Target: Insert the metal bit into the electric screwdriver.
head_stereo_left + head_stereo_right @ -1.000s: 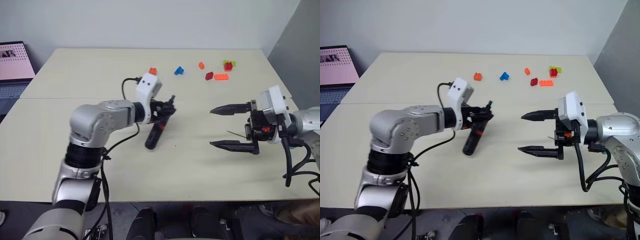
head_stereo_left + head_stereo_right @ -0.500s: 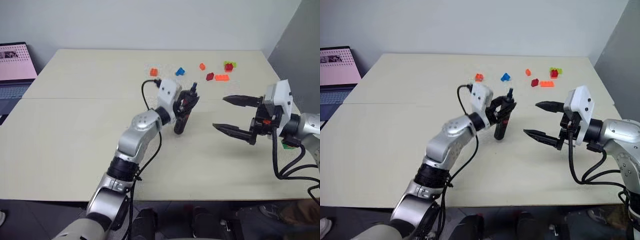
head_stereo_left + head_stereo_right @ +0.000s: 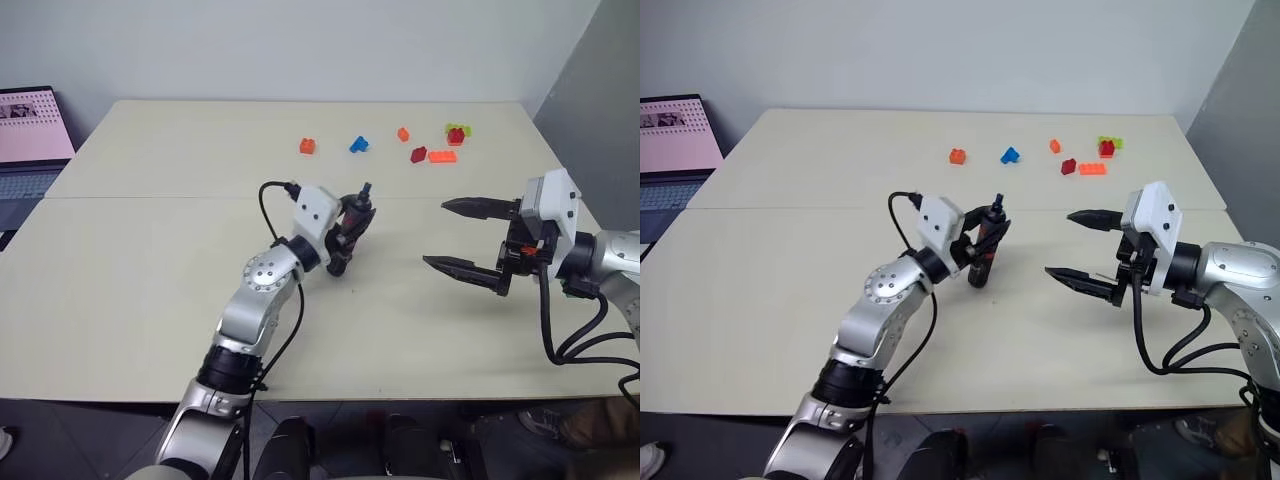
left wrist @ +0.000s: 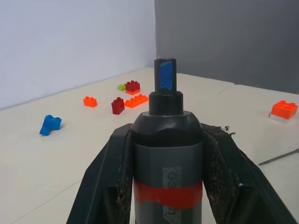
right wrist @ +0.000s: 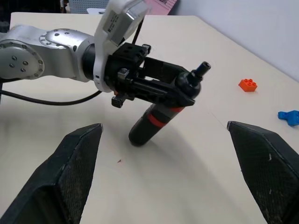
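Clamped on the electric screwdriver (image 3: 345, 238), the left gripper (image 3: 352, 222) sits near the middle of the left eye view, its two black fingers pressed against the tool's barrel on either side, just above the red band. From the left wrist view the fingers (image 4: 110, 172) flank the dark barrel, and the narrowed tip with a blue patch points up past them. The screwdriver stands tilted, tip toward the upper right of the frame, butt end down at the table (image 3: 150, 290); whether the butt touches the surface I cannot tell.

Right of centre, the right gripper (image 3: 470, 237) has its jaws spread wide and holds nothing, one finger above the other in the head views, both pointing toward the left gripper with a gap of bare table between them.

A thin dark rod, the metal bit (image 4: 279, 157), lies flat on the table at the right edge of the left wrist view, apart from the screwdriver.

Coloured toy bricks (image 3: 430, 153) are scattered in the upper middle of the frame, and a laptop (image 3: 28, 140) sits at the upper left edge
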Tool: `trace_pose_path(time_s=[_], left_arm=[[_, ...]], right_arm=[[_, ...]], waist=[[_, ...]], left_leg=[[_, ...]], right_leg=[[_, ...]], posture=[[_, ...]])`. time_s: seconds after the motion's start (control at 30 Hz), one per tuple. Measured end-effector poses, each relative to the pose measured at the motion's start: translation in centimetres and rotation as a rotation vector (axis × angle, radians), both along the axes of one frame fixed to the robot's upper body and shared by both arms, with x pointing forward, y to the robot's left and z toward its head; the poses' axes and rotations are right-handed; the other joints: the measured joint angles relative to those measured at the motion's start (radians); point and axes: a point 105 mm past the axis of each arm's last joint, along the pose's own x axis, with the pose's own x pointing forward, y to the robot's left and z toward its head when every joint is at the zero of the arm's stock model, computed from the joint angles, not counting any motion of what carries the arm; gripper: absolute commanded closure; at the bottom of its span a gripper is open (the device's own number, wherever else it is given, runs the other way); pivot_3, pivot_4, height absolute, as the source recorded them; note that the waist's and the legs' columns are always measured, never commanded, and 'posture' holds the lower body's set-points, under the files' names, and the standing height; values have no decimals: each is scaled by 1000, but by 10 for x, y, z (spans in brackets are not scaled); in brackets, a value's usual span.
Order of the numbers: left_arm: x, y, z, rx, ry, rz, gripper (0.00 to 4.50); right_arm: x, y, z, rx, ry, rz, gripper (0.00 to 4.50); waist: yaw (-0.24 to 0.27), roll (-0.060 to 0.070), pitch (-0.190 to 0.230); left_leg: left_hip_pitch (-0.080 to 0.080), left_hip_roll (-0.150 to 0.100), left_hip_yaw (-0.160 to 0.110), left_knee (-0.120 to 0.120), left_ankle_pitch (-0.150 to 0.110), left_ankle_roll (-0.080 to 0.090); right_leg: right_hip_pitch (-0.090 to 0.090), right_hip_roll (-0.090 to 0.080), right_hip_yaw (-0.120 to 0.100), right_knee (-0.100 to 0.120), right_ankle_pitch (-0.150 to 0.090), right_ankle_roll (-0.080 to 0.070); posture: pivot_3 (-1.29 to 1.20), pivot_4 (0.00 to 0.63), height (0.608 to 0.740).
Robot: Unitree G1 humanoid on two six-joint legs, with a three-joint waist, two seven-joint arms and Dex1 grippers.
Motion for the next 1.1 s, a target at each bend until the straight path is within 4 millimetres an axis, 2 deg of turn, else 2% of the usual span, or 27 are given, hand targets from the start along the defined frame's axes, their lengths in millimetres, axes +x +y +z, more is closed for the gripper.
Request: trace_pose_path(time_s=[0.33, 0.5, 0.63, 0.73, 0.93, 1.1], left_arm=[[-13, 54, -1, 3, 44, 134, 2859], [-24, 63, -2, 0, 42, 151, 2859], [-27, 62, -1, -5, 45, 146, 2859], [-24, 51, 0, -14, 63, 112, 2860], [-25, -2, 25, -81, 15, -93, 2860], [-21, -32, 24, -115, 12, -168, 2860]], right_arm=[[-2, 6, -3, -14, 10, 39, 0], [-3, 7, -4, -20, 16, 56, 0], [-3, 7, -4, -21, 17, 60, 0], [-3, 7, -4, -25, 19, 60, 0], [-3, 3, -5, -47, 31, 58, 0], [-2, 0, -7, -45, 41, 32, 0]], waist=[[1, 0, 0], [1, 0, 0], [3, 1, 0], [4, 1, 0], [22, 0, 0], [22, 0, 0]], left_leg=[[0, 0, -1, 0, 0, 0], [0, 0, 0, 0, 0, 0], [1, 0, 0, 0, 0, 0], [0, -1, 0, 0, 0, 0], [-1, -1, 1, 0, 0, 0], [-1, -1, 1, 0, 0, 0]], right_leg=[[0, 0, 0, 0, 0, 0], [1, 0, 0, -1, 0, 0], [2, 0, -1, -1, 0, 0], [2, 0, -2, -1, 0, 0], [1, 0, -2, -2, 0, 0], [1, 0, -2, -1, 0, 0]], posture=[[0, 150, 740], [0, 150, 740], [0, 150, 740], [0, 150, 740], [0, 150, 740], [0, 150, 740]])
